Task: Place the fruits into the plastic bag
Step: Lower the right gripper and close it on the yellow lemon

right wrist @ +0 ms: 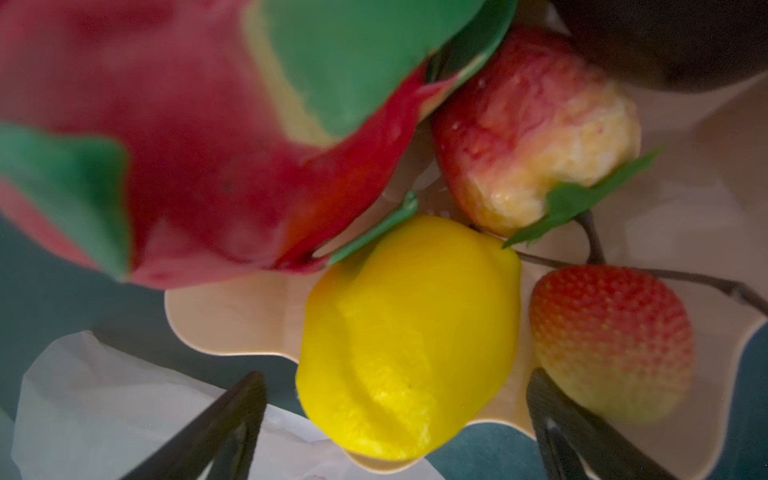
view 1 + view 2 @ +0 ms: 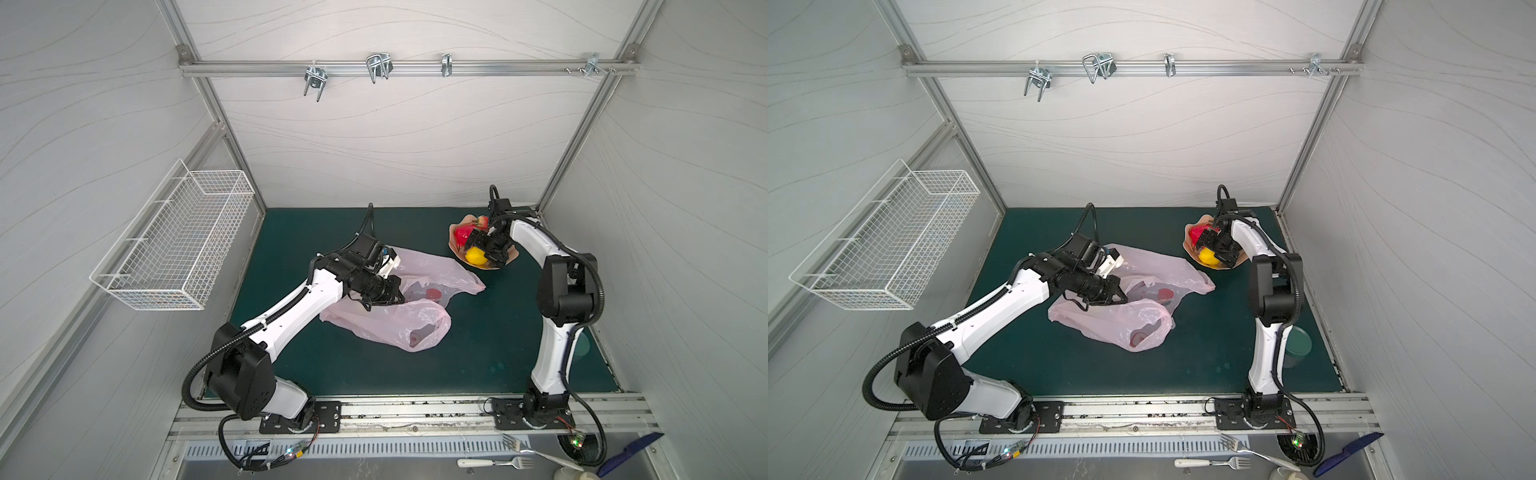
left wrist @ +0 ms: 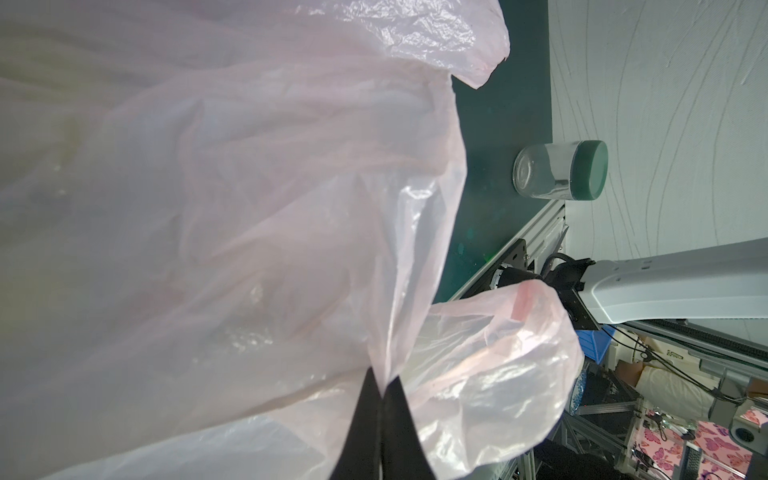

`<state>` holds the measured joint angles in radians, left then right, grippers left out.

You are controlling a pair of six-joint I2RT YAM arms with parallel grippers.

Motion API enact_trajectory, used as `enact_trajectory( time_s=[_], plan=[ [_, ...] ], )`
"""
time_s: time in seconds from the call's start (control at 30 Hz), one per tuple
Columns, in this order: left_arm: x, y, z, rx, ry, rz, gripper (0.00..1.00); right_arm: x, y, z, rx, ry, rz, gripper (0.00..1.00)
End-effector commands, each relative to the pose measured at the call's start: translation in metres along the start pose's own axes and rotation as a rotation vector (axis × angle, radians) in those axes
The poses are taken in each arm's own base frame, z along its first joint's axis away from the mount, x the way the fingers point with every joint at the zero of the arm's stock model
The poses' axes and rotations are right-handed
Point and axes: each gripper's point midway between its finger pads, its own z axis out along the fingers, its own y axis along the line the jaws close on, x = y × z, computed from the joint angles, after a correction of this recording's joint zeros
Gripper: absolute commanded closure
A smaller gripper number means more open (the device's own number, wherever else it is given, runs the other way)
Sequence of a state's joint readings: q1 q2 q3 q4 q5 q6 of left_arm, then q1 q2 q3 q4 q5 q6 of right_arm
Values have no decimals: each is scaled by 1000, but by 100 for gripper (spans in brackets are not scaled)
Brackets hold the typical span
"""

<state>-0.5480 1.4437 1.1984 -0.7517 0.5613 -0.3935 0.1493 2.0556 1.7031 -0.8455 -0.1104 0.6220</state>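
Observation:
The pale pink plastic bag lies crumpled mid-mat. My left gripper is shut on a fold of its rim, holding the mouth up. Red fruits show through the film. At the back right, my right gripper hangs open over the peach plate. Its fingers stand either side of the yellow lemon without touching it. Beside the lemon are the dragon fruit, a lychee, a red-yellow fruit and a dark fruit.
A white wire basket hangs on the left wall. A clear jar with a green lid stands by the right arm's base. Forks and a blue knife lie beyond the front rail. Metal hooks hang at the back.

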Motion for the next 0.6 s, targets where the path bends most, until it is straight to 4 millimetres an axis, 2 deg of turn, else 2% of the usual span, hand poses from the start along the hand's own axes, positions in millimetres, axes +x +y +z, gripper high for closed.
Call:
enact_trajectory(
  time_s=[0.0, 0.27, 0.57],
  plan=[
    [-6, -11, -9, 34, -36, 49, 100, 0, -4, 7, 31, 12, 43, 1],
    [-7, -12, -8, 40, -32, 52, 100, -1, -10, 22, 61, 27, 59, 4],
    [-4, -10, -9, 34, -30, 48, 100, 0, -16, 28, 76, 29, 52, 15]
  ],
)
